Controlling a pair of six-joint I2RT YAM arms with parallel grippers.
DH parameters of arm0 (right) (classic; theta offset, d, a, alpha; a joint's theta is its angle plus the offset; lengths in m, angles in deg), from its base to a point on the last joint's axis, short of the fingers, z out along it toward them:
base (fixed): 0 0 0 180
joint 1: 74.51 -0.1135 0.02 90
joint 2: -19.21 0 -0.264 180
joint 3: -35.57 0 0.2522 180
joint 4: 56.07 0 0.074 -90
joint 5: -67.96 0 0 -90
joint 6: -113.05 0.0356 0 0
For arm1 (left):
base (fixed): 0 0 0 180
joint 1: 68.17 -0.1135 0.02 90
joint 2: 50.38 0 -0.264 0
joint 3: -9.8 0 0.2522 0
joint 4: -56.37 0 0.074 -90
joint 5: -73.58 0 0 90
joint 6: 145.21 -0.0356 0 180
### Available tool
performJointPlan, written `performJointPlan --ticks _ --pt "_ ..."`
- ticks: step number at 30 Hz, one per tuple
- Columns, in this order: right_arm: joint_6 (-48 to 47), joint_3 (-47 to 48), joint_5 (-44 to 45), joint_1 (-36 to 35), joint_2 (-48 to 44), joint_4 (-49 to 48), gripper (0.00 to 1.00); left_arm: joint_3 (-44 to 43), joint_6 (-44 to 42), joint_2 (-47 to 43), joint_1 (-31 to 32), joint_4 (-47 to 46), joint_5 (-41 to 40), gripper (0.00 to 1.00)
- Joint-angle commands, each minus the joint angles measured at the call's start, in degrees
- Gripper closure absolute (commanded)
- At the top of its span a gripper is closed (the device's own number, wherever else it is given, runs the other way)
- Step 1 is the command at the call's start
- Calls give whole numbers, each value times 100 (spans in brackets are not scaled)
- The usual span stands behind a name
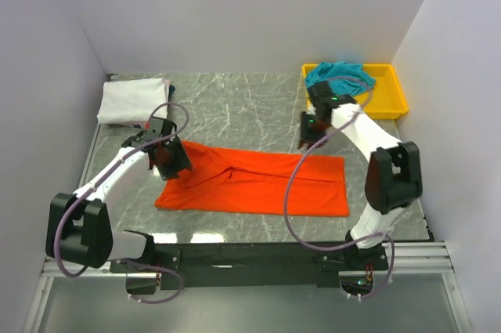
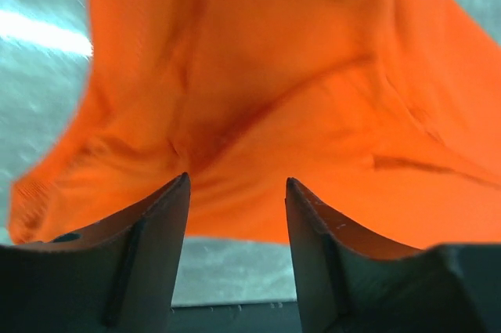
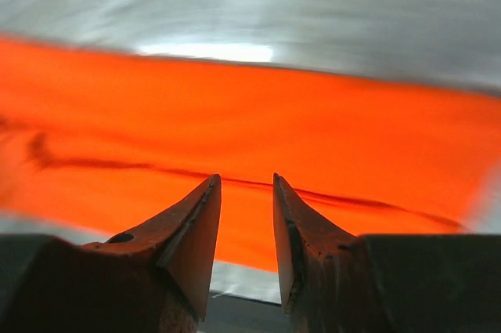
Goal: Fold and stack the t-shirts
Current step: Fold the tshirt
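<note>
The orange-red t-shirt (image 1: 258, 182) lies flat on the table as a long folded strip. It fills the left wrist view (image 2: 297, 90) and the right wrist view (image 3: 258, 137). My left gripper (image 1: 168, 158) is open and empty above the strip's far left corner. My right gripper (image 1: 310, 135) is open and empty just beyond the strip's far right edge. The white t-shirt (image 1: 131, 101) lies folded at the back left. The teal t-shirt (image 1: 338, 74) lies crumpled in the yellow tray (image 1: 391, 98).
The yellow tray stands at the back right corner, close behind my right arm. Grey walls close in the table (image 1: 235, 106) on three sides. A black rail (image 1: 258, 253) runs along the near edge.
</note>
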Motion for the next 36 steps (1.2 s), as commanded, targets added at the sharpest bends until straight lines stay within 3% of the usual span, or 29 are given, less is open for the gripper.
performJointPlan --ticks 1,8,15,29,36 --pt "55 617 -1213 -663 463 -468 60 -334 -369 86 -322 -365 -42 44" --pt "-120 1778 -1937 -2025 1571 -1092 60 -317 -817 236 -1139 -251 599 44" --pt "-112 2579 -2017 -2746 2529 -1681 60 -378 -1134 201 -1307 118 829 44" --pt "-138 3238 -1569 -3161 3480 -1963 60 -308 -1486 166 -1343 347 1092 44" --pt "-226 3809 -1568 -3222 3848 -1665 61 -264 -1539 227 -1351 338 1189 45"
